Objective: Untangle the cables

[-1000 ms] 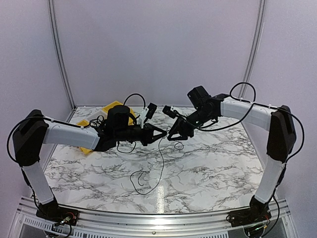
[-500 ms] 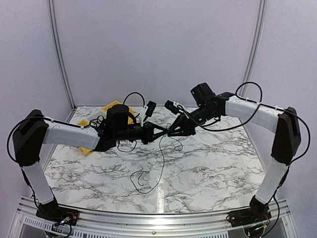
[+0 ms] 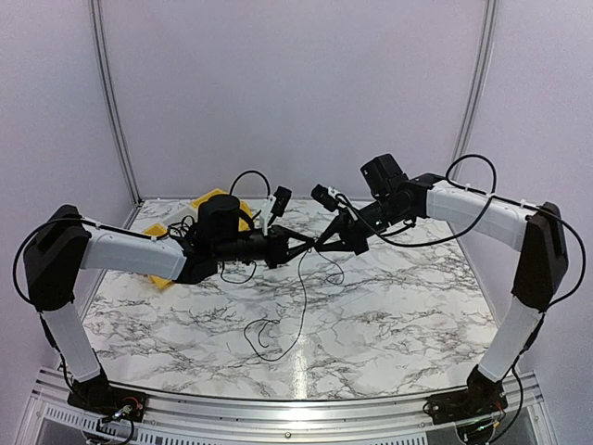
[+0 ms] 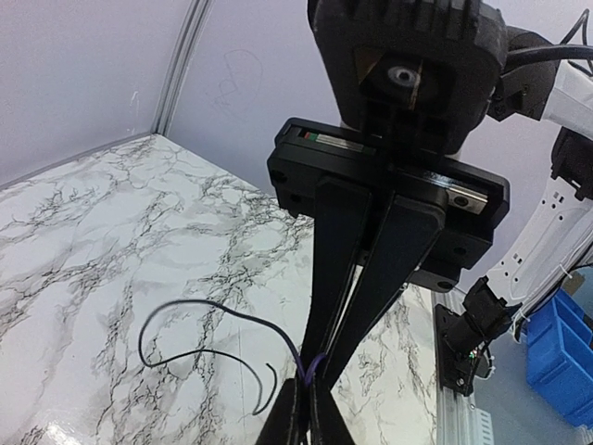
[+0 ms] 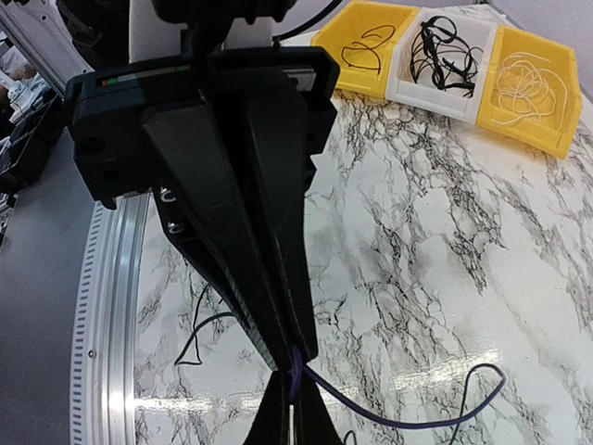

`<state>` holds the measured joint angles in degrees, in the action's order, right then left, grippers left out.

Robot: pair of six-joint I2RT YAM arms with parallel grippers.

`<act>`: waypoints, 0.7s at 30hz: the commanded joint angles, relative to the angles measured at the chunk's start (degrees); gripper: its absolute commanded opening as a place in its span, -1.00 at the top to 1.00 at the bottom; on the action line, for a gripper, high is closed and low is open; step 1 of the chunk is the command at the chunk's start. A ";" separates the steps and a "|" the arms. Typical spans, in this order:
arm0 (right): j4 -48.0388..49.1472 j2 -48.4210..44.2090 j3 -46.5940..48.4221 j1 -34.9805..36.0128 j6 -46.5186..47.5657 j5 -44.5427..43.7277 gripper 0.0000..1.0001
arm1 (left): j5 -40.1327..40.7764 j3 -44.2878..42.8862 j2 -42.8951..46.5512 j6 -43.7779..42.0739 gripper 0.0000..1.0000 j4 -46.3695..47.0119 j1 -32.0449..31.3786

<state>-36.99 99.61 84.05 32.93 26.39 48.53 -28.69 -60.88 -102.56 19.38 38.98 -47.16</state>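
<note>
left gripper (image 3: pixel 309 248) and right gripper (image 3: pixel 323 247) pinch the cables (image 3: pixel 303 297) — tip to tip
ease apart slowly, watching for snags

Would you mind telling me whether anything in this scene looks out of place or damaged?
Nothing stands out. The left gripper and right gripper meet tip to tip above the table, both shut on one thin cable, whose loose end hangs down and curls on the marble. Nothing looks spilled or broken.
</note>
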 commanded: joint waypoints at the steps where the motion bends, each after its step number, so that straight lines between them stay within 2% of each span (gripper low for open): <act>1: 2.71 -2.55 0.08 -0.86 -0.13 1.28 1.00 | -0.28 1.34 0.85 0.14 0.84 0.83 -0.14; 7: 2.84 -3.12 -0.88 -1.28 0.30 0.08 1.00 | 0.14 2.24 1.42 0.05 0.80 0.89 -0.11; 13: 2.87 -2.76 -1.21 -1.38 0.50 -0.11 1.00 | 0.38 2.56 1.52 0.22 0.98 1.05 -0.12; 21: 2.42 -4.19 -2.01 -4.12 0.56 -1.73 1.00 | 1.22 6.01 3.04 1.42 0.96 2.69 0.95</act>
<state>-35.57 98.54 82.11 31.59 26.57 48.38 -27.92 -58.11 -102.19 19.79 40.97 -47.11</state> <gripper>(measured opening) 0.019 0.020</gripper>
